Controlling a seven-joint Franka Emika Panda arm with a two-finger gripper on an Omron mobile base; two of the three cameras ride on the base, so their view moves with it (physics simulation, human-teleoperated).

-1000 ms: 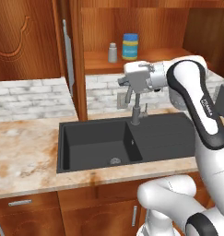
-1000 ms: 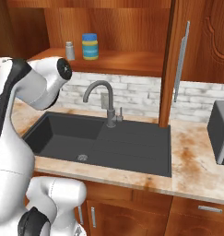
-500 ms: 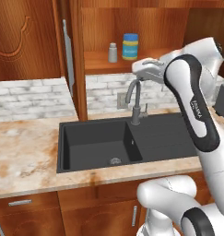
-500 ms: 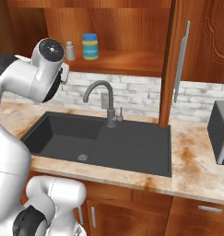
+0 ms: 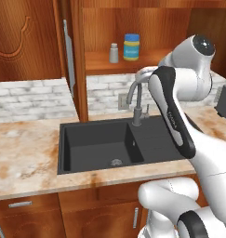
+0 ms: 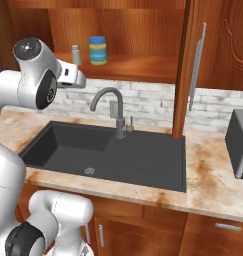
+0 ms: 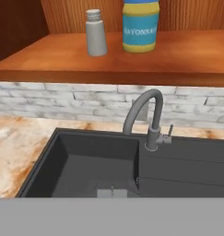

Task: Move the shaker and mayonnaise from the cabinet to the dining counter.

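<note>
Standing on the cabinet [image 7: 109, 62] shelf, shaker [image 7: 96, 33] and mayonnaise [image 7: 140, 26], beyond pressed-together hand [image 7: 111, 191].

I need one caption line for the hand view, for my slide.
Shaker and mayonnaise stand side by side on the cabinet shelf, above the faucet and black sink.

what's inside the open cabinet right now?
On the cabinet shelf stand the shaker and, beside it, the mayonnaise jar, both upright and apart. The shelf's far ends are cut off by the frame, so anything there is hidden.
</note>
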